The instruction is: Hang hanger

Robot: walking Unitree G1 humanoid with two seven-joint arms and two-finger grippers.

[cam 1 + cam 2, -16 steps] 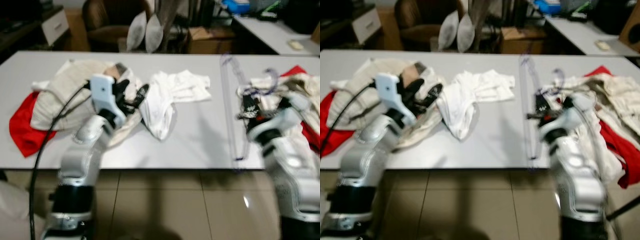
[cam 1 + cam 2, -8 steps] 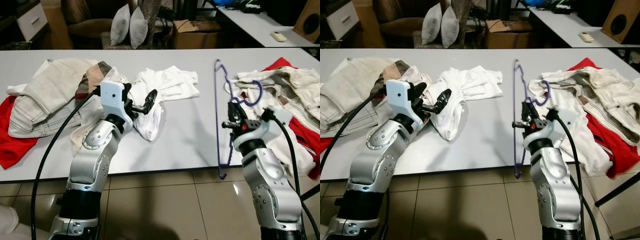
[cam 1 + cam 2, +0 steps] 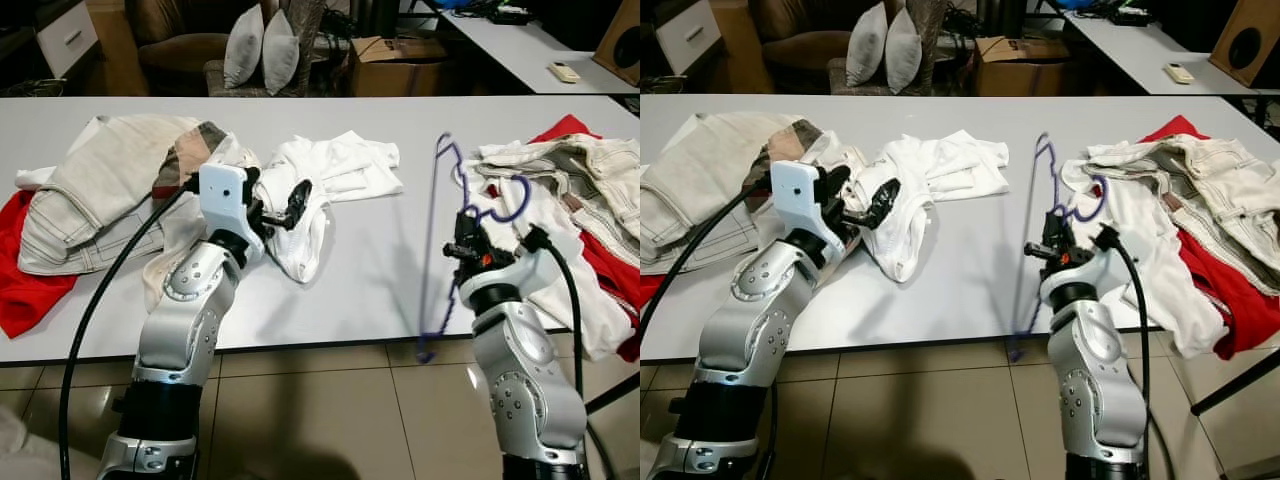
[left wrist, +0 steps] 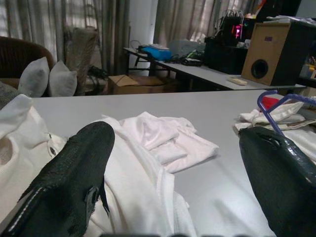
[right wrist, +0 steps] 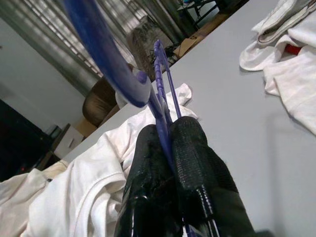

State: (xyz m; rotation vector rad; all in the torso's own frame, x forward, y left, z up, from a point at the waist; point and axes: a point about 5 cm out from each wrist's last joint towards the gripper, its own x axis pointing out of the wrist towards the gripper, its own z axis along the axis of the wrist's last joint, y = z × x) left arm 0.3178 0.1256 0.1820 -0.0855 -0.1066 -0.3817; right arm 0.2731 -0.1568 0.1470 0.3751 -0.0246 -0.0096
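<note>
Pinching the blue hanger between clamped fingers, the right pincer holds it above the table.

Hanger: thin blue plastic, smooth, slight sheen. Right gripper fingers: black, matt, rough-textured rubbery skin; left gripper same, w/ dull gloss. Arms: silver metal-look shells, satin. Table: smooth matt grey-white top. White garment: soft cloth, creased. Floor: glossy tiles, reflective.

A lived-in room: armchair with cushions; speaker; cluttered desks.
</note>
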